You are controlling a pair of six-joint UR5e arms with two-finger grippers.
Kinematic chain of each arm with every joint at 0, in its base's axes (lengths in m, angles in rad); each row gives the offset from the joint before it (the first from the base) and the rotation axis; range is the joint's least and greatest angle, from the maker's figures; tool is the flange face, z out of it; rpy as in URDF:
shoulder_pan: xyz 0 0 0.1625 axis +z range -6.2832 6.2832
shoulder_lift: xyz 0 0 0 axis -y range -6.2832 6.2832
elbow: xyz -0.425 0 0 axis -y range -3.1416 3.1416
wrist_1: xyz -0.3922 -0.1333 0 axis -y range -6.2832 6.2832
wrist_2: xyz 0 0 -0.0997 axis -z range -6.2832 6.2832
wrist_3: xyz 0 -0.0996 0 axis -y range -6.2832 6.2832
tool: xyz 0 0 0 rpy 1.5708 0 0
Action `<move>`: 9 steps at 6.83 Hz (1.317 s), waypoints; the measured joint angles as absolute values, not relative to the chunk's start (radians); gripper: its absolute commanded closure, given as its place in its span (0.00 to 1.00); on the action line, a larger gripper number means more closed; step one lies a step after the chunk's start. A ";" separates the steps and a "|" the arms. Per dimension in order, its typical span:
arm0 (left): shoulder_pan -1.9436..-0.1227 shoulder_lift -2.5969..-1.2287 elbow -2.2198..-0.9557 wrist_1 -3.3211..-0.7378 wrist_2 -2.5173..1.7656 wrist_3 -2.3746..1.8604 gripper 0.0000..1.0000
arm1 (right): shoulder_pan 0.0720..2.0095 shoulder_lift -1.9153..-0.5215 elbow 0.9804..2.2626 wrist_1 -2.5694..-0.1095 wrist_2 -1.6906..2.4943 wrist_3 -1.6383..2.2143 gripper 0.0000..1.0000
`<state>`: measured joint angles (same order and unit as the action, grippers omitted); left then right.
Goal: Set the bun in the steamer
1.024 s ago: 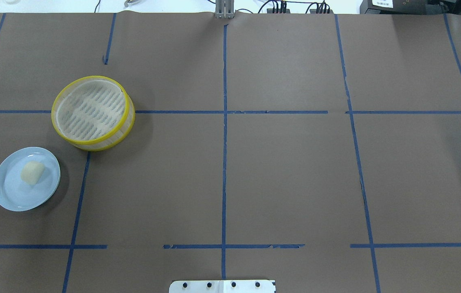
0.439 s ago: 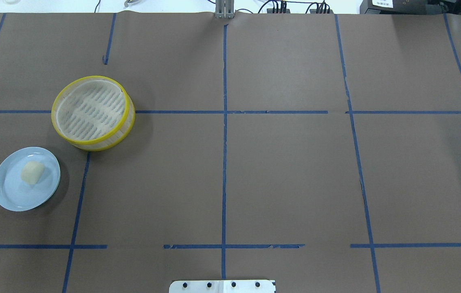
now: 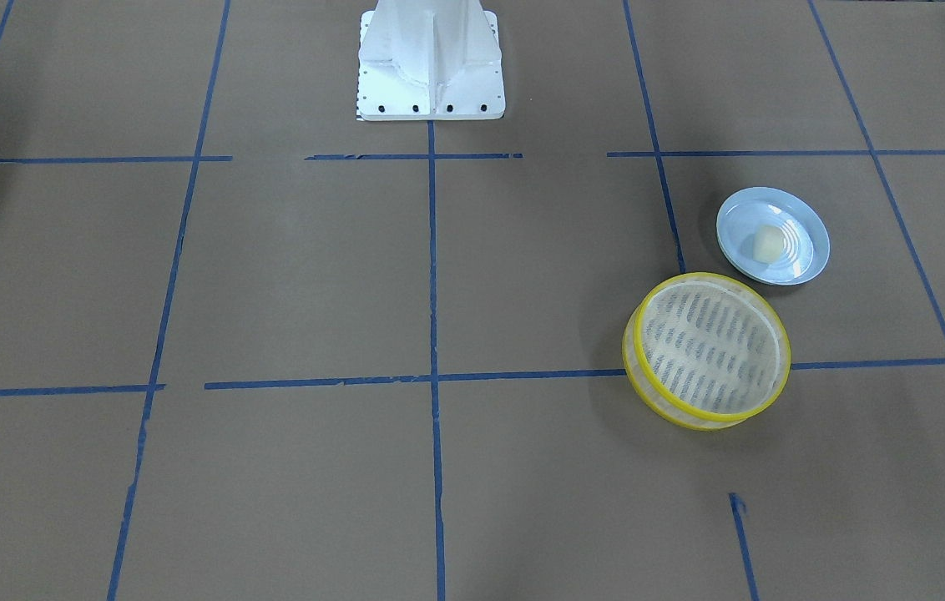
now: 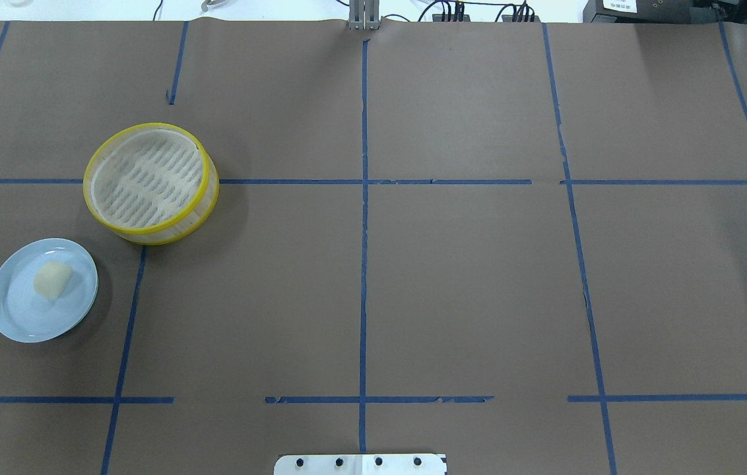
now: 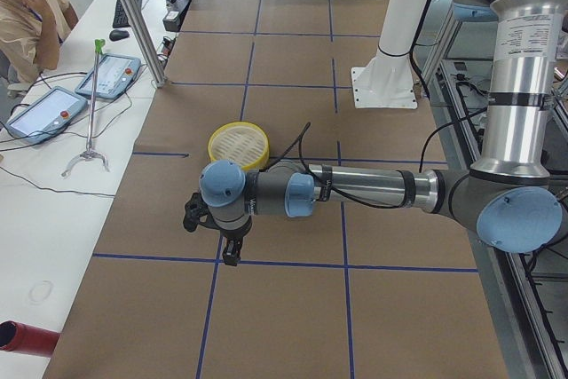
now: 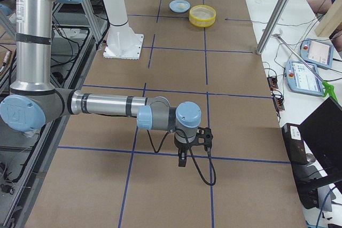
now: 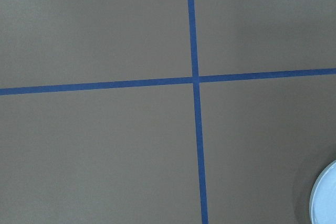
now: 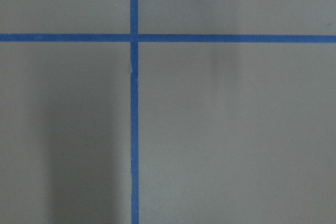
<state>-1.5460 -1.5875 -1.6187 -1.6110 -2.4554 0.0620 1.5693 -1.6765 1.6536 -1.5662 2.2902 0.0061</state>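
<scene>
- Near the desk's left end, the left gripper [image 5: 232,253] hangs over bare paper; its grip state cannot be told, nor the right gripper's.
- The bun [image 4: 52,278] lies on the blue plate [image 4: 17,323] by the left edge, with the steamer [image 4: 148,177] beside it.
- The step is probably the reach: next, centre over the bun and descend.

The bun [image 4: 52,279], a small cream-white rounded lump, lies on the pale blue plate [image 4: 24,316], a little off its centre. The steamer [image 4: 146,178] (yellow rim, whitish slatted floor) stands upright near the plate, not touching it.
</scene>
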 measured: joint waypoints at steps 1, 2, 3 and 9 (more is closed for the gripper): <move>-1.448 -1.585 -1.631 -1.755 -2.469 -0.116 0.00 | 1.569 -1.677 1.654 -1.566 2.290 0.006 0.00; -1.329 -1.580 -1.649 -1.907 -2.429 -0.327 0.00 | 1.569 -1.677 1.654 -1.566 2.290 0.006 0.00; -1.200 -1.576 -1.678 -2.003 -2.353 -0.502 0.02 | 1.569 -1.677 1.654 -1.566 2.290 0.006 0.00; -0.831 -1.517 -1.739 -2.165 -2.134 -0.815 0.01 | 1.569 -1.677 1.654 -1.566 2.290 0.006 0.00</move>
<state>-0.8313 -1.5167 -1.7394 -2.1655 -2.1336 -0.8148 1.5693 -1.6766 1.6536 -1.5662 2.2902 0.0061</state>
